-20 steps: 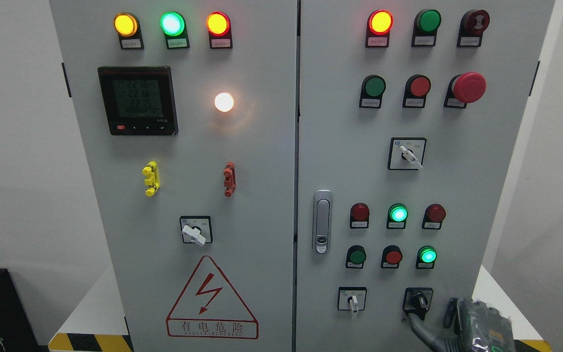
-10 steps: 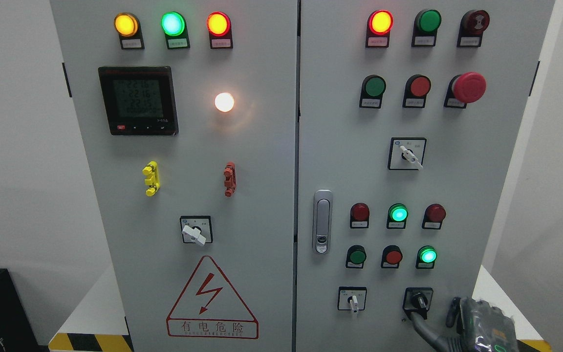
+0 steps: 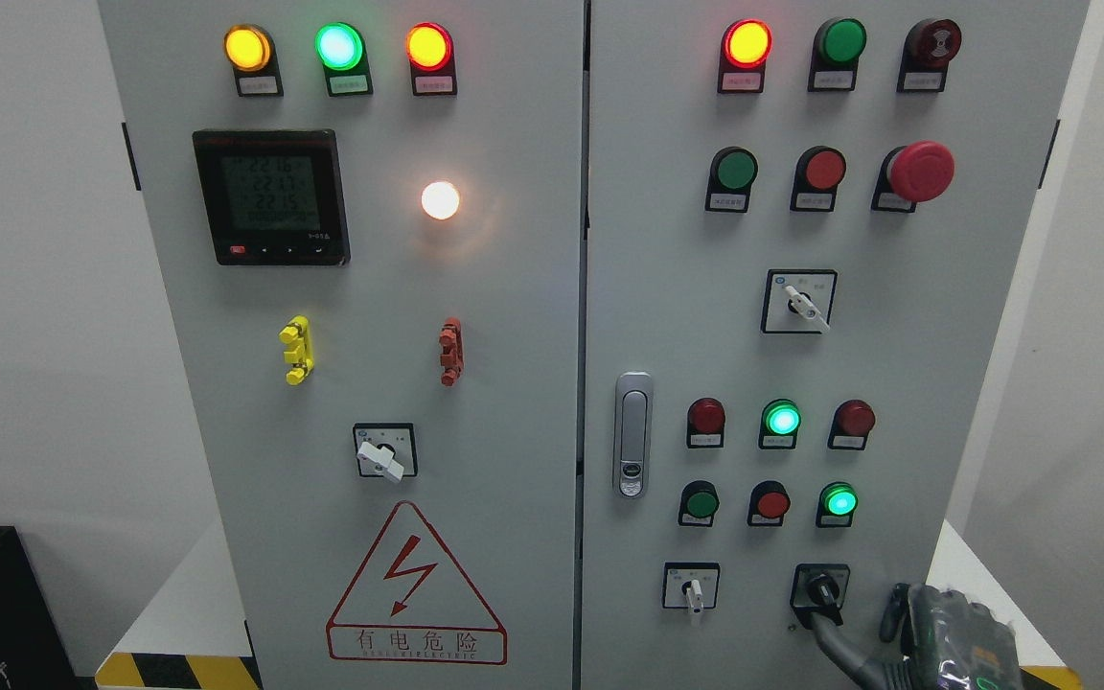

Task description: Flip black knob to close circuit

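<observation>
At 5 o'clock of cabinet door (image 3: pixel 897 383): black knob (image 3: pixel 821 587), handle tilted toward 5. Right robot hand (image 3: pixel 859 640) just below, one finger (image 3: pixel 825 628) touching knob; grasp impossible to tell.

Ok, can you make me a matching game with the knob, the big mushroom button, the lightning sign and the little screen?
Things:
1. black knob
2. red mushroom button
3. lightning warning sign
4. meter screen

Places:
A. upper left of the left door
B. bottom of the right door, by the right hand
C. bottom of the left door
D. upper right of the right door

Pairs: 1-B, 2-D, 3-C, 4-A
</observation>
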`<control>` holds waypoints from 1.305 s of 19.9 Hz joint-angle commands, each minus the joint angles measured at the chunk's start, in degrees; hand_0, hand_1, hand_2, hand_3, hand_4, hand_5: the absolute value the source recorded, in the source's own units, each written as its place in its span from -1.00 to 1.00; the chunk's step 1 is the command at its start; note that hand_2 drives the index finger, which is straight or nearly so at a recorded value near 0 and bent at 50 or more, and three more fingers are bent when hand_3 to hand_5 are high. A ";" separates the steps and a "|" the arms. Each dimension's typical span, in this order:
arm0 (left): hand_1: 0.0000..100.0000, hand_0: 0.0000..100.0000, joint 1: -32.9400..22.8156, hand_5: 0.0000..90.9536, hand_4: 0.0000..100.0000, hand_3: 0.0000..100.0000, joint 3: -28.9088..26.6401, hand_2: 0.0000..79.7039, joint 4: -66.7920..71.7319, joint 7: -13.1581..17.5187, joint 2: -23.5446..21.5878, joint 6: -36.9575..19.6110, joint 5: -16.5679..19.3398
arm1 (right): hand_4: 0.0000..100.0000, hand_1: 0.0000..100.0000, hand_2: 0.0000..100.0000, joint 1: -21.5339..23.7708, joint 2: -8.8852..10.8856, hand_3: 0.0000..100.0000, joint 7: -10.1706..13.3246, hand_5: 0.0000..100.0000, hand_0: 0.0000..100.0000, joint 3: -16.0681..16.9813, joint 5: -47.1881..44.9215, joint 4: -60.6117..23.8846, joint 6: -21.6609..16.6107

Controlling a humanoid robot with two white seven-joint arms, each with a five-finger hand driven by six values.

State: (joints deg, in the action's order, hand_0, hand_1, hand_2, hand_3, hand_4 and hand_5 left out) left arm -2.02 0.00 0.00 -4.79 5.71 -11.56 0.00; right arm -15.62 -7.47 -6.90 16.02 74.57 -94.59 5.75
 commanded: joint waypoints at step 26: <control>-1.00 -1.00 0.00 -1.00 -1.00 -1.00 1.14 -1.00 1.32 -0.04 0.00 0.05 1.23 | 0.40 -0.55 0.45 -0.03 -0.18 0.79 -0.48 0.37 -1.00 0.77 -0.74 -0.86 -0.13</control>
State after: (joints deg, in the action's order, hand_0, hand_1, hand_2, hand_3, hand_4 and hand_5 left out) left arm -2.02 0.00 0.00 -4.79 5.71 -11.56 0.00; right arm -15.89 -7.50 -7.46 16.89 73.97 -94.96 5.68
